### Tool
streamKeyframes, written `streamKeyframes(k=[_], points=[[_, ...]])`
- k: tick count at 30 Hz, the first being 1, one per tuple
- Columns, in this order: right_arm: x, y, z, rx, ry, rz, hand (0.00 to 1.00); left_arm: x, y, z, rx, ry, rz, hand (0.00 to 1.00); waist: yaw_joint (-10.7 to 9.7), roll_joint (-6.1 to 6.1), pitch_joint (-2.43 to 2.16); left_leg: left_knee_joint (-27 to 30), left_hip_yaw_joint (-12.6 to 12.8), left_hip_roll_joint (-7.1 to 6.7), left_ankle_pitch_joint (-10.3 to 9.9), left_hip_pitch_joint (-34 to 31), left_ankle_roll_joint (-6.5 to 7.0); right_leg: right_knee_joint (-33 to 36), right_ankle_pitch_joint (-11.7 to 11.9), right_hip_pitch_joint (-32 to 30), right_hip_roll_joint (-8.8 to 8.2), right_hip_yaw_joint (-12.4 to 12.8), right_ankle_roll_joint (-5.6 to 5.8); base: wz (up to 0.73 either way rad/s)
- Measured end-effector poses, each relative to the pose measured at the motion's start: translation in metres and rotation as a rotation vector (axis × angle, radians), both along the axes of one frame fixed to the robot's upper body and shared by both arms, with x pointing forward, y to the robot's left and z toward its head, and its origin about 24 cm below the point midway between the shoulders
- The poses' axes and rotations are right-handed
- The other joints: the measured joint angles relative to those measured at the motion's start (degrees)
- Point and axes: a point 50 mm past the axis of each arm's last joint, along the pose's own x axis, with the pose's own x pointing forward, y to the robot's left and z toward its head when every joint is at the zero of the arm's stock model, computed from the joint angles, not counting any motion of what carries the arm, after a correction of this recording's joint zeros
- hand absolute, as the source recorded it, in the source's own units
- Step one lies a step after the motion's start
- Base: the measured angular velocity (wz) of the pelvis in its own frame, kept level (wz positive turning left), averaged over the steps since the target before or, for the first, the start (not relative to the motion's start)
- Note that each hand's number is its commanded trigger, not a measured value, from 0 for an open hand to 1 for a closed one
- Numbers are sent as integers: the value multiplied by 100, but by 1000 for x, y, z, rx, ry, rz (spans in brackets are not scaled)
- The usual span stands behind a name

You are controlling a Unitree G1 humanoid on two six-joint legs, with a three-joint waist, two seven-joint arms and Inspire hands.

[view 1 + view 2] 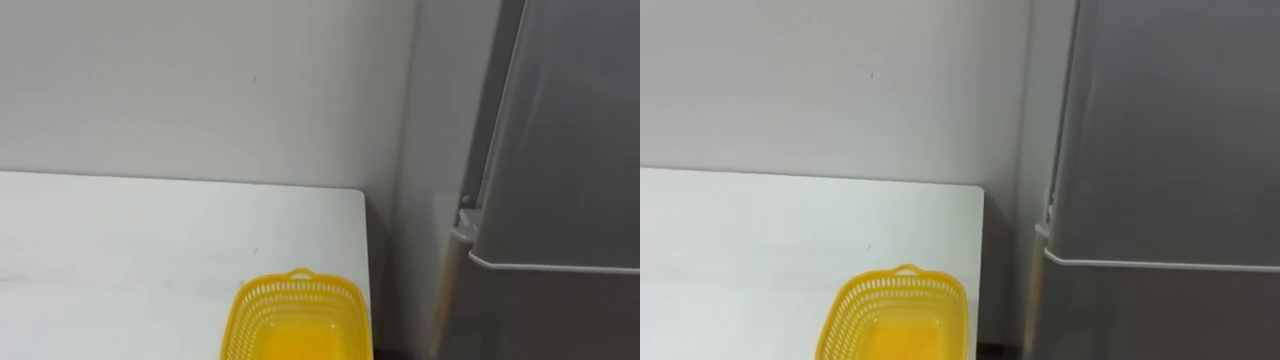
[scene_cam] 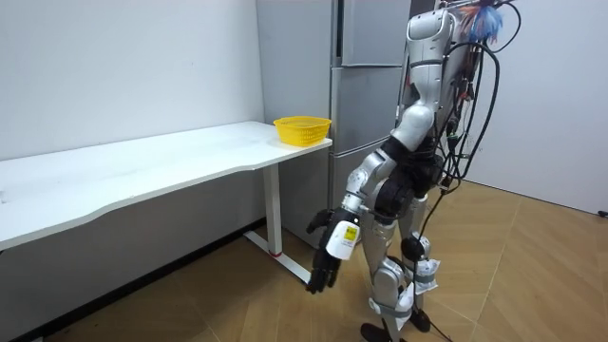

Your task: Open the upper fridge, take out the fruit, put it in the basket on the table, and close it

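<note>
The grey fridge (image 1: 560, 150) stands at the right with both doors shut. The seam between its upper and lower door (image 1: 550, 266) runs across at low right. In the room view I stand bent slightly forward, close in front of the fridge (image 2: 366, 95). My left hand (image 2: 323, 264) hangs low beside my leg with relaxed, straight fingers and holds nothing. Just above the fingers, the thumb of the same hand (image 2: 317, 221) shows dark.
A yellow mesh basket (image 1: 297, 318) sits on the white table (image 1: 150, 240) near its right corner, next to the fridge. A narrow gap separates the table edge from the fridge. A plain wall runs behind both. Wooden floor (image 2: 532, 275) lies open behind me.
</note>
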Motion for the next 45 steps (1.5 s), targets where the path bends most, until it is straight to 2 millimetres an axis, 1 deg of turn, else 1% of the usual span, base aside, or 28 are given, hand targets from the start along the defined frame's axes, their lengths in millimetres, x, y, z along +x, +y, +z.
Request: streamKeyframes(k=[2,4,5,6,7,8,10,11,13,14,16,19,22,25,26,28,30,31,33,34,35,37,38,39,40,42,43,45], points=[[-1,-1,0,-13,1,31,0,7,7,13,44,-40,41,0,26,30,-17,1,0,3,0,31,0,9,0,-12,2,7,0,-2],[-5,-4,2,-29,-11,28,0,23,17,37,116,-121,83,0,102,43,-20,-20,-1,2,0,57,0,15,1,-11,1,-10,0,0],[-6,-5,2,-34,-9,27,0,25,19,44,141,-137,90,0,109,51,-19,-37,0,2,0,73,0,19,1,-5,1,-10,0,-5],[-9,-6,2,-43,-3,21,0,30,24,58,203,-167,94,0,152,59,-24,-66,3,-1,0,101,0,37,0,-4,3,15,0,-10],[-11,-7,2,-46,-1,18,0,36,28,75,275,-201,95,0,151,66,-25,-62,5,2,0,113,0,49,1,-5,10,34,0,-8],[-11,-7,2,-48,1,18,0,38,31,84,314,-214,94,0,145,66,-25,-59,3,2,0,111,0,49,1,-2,11,42,0,-3],[-13,-8,1,-62,11,24,0,49,39,125,483,-288,82,0,133,67,-25,-53,-8,-4,0,87,1,39,1,3,47,101,0,0],[-14,-8,1,-62,12,23,0,52,40,136,530,-311,75,0,133,69,-24,-51,-23,-9,-1,83,1,35,1,5,47,101,0,0],[-16,-11,2,-69,17,11,0,59,37,172,714,-366,23,0,93,106,-13,-48,-72,-27,-7,73,11,17,2,48,39,57,3,2],[-18,-12,2,-70,23,10,0,60,35,180,759,-380,10,0,87,116,-11,-47,-79,-29,-10,66,16,16,2,32,36,51,3,0],[-19,-13,2,-74,27,12,0,63,24,212,930,-439,-38,0,39,128,-12,-34,-103,-36,-10,10,19,13,3,-16,30,35,4,4],[-19,-13,2,-81,28,10,0,64,15,236,1063,-490,-87,0,-81,149,-11,-17,-171,-50,0,-6,27,2,1,-3,25,9,5,11],[-20,-14,2,-86,32,17,0,66,7,249,1102,-558,-121,0,-168,163,2,-6,-183,-52,3,-3,26,-3,1,4,20,0,6,1],[-24,-17,2,-92,39,22,0,74,-10,264,1149,-656,-238,0,-302,167,15,2,-204,-62,3,-33,27,-6,-5,0,-13,-11,15,3],[-25,-17,2,-95,44,27,0,75,-13,267,1156,-678,-259,0,-327,166,15,2,-204,-64,2,-37,28,-6,-6,2,-14,-9,17,0],[-30,-20,2,-106,74,48,0,80,-23,278,1182,-756,-333,0,-396,179,22,-4,-188,-66,2,-23,29,-4,-10,4,-14,11,23,-4],[-39,-21,1,-108,110,53,0,85,-29,283,1167,-820,-383,0,-465,194,37,-3,-192,-66,2,-28,29,-7,-13,-9,-19,7,27,2],[-43,-20,0,-101,143,62,0,90,-34,283,1141,-857,-425,0,-514,188,36,-3,-197,-67,4,-24,33,-8,-16,-4,-20,6,31,3],[-49,-19,-1,-90,183,81,0,99,-44,284,1092,-923,-518,0,-545,204,52,-8,-193,-67,9,-27,36,6,-17,-17,-22,12,31,0],[-50,-19,-1,-84,194,94,0,101,-47,285,1081,-945,-550,0,-582,210,51,-8,-188,-66,12,-23,38,10,-17,-25,-22,16,31,-3],[-52,-18,-1,-72,215,115,0,107,-55,288,1063,-984,-614,0,-647,209,57,-9,-178,-65,23,-26,40,25,-17,-72,-26,26,31,-7],[-50,-18,-1,-80,237,192,0,117,-75,293,1051,-1059,-747,0,-713,207,55,-8,-102,-58,32,-76,46,122,-25,-160,-39,113,30,-18],[-50,-18,-1,-81,242,213,0,119,-81,294,1047,-1078,-786,0,-713,200,56,-8,-68,-58,34,-101,49,131,-25,-189,-39,153,30,-25],[-47,-18,-1,-84,246,238,0,123,-91,295,1038,-1111,-865,0,-748,199,57,-7,-33,-60,39,-128,57,157,-25,-225,-47,189,30,-16],[-42,-18,-1,-83,249,252,0,127,-101,295,1020,-1131,-947,0,-813,167,70,-10,-15,-67,42,-128,62,194,-42,-249,-61,203,44,-13],[-39,-17,-1,-87,253,263,0,132,-113,293,997,-1150,-1058,0,-839,146,57,-10,64,-65,43,-128,64,204,-47,-296,-61,291,45,-15],[-38,-17,-1,-90,258,273,0,134,-119,293,985,-1161,-1115,0,-870,126,63,-6,84,-63,43,-146,65,199,-47,-304,-62,305,46,-14],[-37,-16,-1,-89,264,291,0,137,-127,294,973,-1179,-1186,0,-894,95,57,-6,104,-62,45,-154,68,197,-47,-312,-63,310,46,-2]])
